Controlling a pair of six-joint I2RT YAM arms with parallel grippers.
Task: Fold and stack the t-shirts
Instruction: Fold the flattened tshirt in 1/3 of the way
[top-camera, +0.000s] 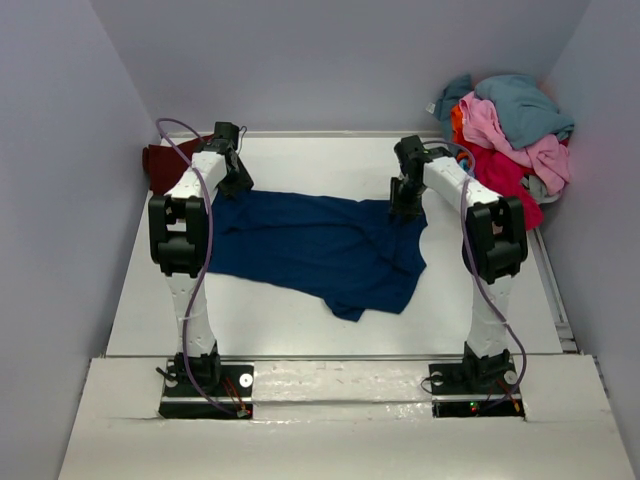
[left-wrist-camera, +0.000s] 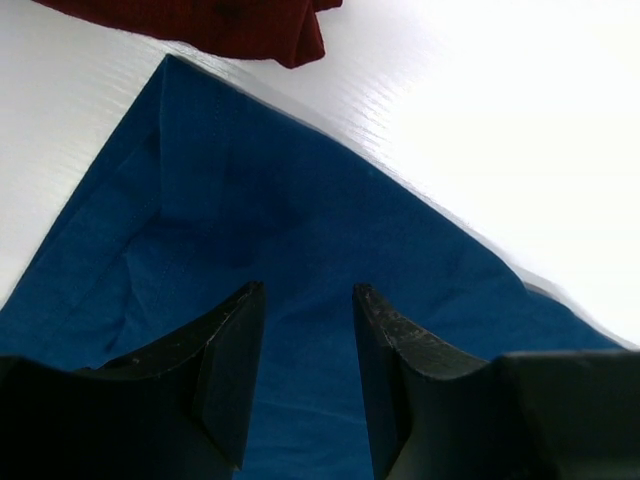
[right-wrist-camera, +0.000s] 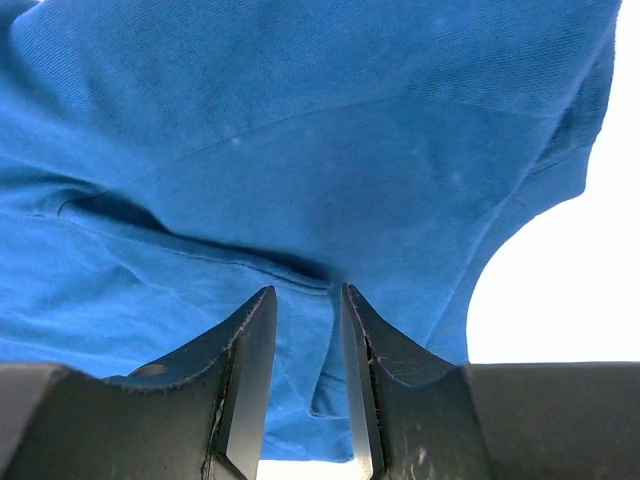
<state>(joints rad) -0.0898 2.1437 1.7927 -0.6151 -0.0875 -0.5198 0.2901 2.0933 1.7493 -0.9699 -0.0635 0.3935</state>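
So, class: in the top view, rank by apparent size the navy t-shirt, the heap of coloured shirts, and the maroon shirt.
1. navy t-shirt
2. heap of coloured shirts, farther from the camera
3. maroon shirt, partly hidden by the left arm

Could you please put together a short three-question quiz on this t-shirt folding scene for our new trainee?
1. True or false: the navy blue cloth t-shirt lies spread on the white table between the two arms.
2. Where is the heap of teal, pink and red cloth t-shirts? A) far right corner B) near left edge C) table centre
3. Which garment lies beyond the left gripper, at the table's far left?

Key:
1. True.
2. A.
3. The dark maroon cloth t-shirt, lying by the blue shirt's corner.
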